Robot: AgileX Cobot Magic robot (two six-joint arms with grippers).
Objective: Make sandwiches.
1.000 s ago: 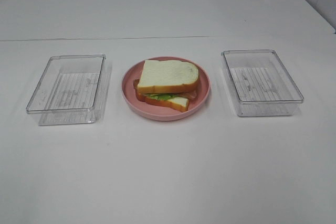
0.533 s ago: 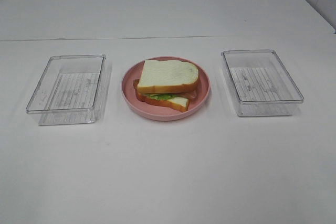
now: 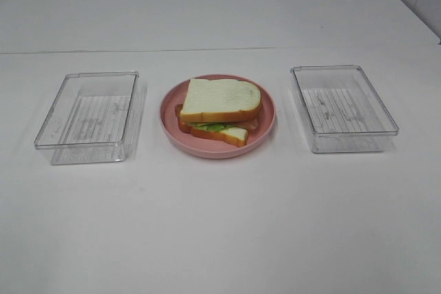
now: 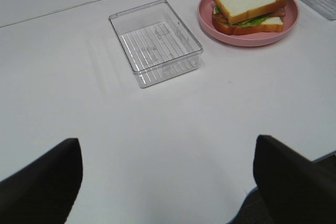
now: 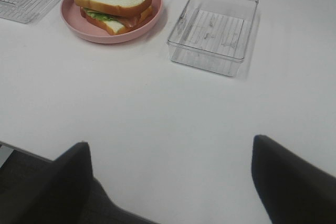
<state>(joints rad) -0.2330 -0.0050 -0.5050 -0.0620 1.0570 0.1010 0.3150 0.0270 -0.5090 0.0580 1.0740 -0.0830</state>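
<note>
One sandwich [image 3: 219,108] stands stacked on a round pink plate [image 3: 265,125] at the table's middle: white bread with orange-brown crust on top and below, green lettuce and brown bacon between. It also shows in the left wrist view [image 4: 249,8] and the right wrist view [image 5: 114,2]. Neither gripper shows in the high view. My left gripper [image 4: 168,174] is open and empty, back near the table's front edge. My right gripper [image 5: 170,174] is open and empty, also back by the front edge. Both are far from the sandwich.
A clear plastic tray [image 3: 89,116] stands left of the plate and another clear tray [image 3: 342,107] right of it; both hold nothing. The white table [image 3: 220,225] runs wide in front of them.
</note>
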